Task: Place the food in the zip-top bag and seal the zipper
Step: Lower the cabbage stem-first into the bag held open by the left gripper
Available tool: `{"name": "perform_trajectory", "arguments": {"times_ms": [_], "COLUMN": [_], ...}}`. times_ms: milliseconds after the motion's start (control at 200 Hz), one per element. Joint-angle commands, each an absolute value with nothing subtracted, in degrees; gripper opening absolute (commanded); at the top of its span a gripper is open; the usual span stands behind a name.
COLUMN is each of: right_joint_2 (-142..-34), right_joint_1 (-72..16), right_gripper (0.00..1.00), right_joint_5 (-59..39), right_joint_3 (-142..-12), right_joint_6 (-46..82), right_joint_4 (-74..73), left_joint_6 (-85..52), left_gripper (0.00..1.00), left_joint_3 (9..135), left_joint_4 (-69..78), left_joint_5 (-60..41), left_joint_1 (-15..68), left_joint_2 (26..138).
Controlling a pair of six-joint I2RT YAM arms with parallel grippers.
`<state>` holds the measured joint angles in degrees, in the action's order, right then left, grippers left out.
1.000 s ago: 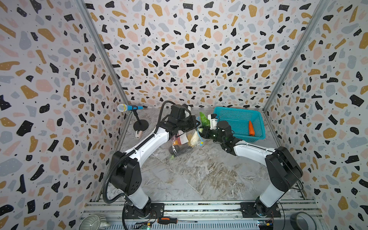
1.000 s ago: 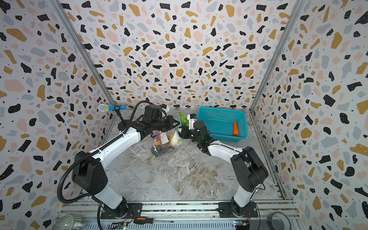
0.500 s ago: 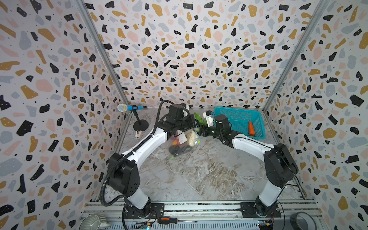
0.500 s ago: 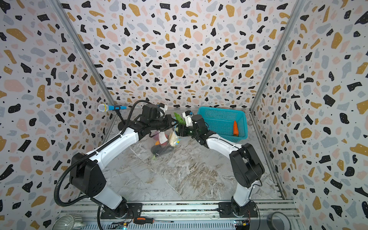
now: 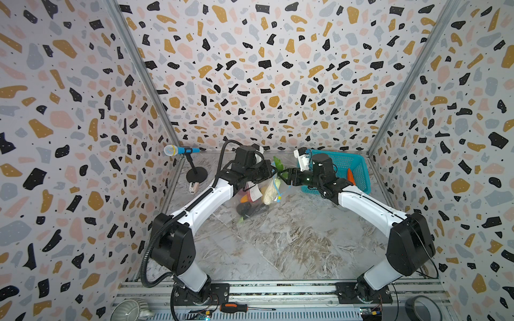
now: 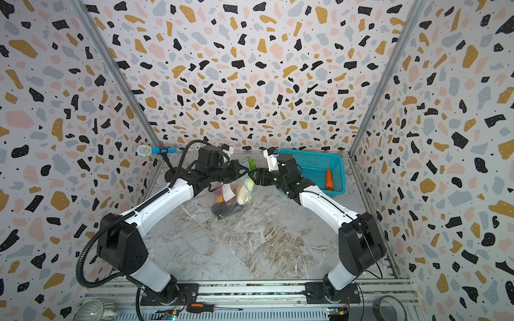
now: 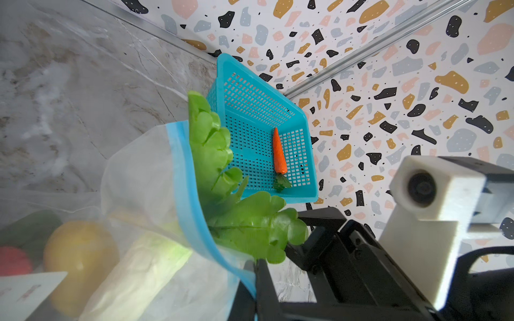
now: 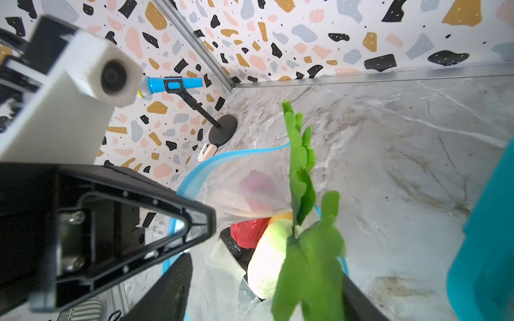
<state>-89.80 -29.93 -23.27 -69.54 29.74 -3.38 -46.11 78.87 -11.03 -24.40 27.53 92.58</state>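
My left pincer (image 5: 272, 173) pinches the bag (image 7: 139, 166) mouth up. My right pincer (image 5: 285, 177) stands wide around the greens (image 7: 211, 144). I'd nudge them deeper past the blue strip (image 7: 180, 166) before withdrawing.

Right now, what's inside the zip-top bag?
Seen through the zip-top bag: yellow piece, white cabbage-like piece, red pepper, dark aubergine. Leafy greens stick out of its mouth. The white label hides whatever lies behind it.

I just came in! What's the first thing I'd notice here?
A clear crinkly plastic bag of toy vegetables is held up mid-table by the left arm's fingers, with bright green leaves poking out of its mouth. At the back right, one orange carrot lies in a teal mesh basket.
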Motion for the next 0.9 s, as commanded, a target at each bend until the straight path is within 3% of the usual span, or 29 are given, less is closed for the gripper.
{"name": "perform_trajectory", "arguments": {"times_ms": [0, 260, 641, 896], "right_joint_2": [-87.4, -89.3, -87.6, -90.5], "right_joint_1": [-28.1, -23.9, -21.0, -25.1], "right_gripper": [0.68, 0.58, 0.59, 0.64], "right_joint_5": [-22.5, -26.8, -32.6, -38.8], "right_joint_3": [-67.2, -63.2, -57.9, -58.3], "right_joint_6": [31.7, 37.2, 42.1, 55.3], "right_joint_4": [-1.5, -3.8, -9.1, -9.9], "left_joint_6": [-46.0, -46.0, -46.2, -46.2], "left_gripper": [0.00, 0.00, 0.00, 0.00], "left_joint_3": [78.3, 78.1, 77.7, 77.9], "left_joint_4": [-8.8, -9.0, -8.9, -9.1], "left_joint_5": [-24.7, -24.7, -24.8, -24.9], "left_joint_1": [27.3, 27.1, 27.0, 27.0], "left_joint_2": [90.6, 89.9, 89.5, 89.5]}}
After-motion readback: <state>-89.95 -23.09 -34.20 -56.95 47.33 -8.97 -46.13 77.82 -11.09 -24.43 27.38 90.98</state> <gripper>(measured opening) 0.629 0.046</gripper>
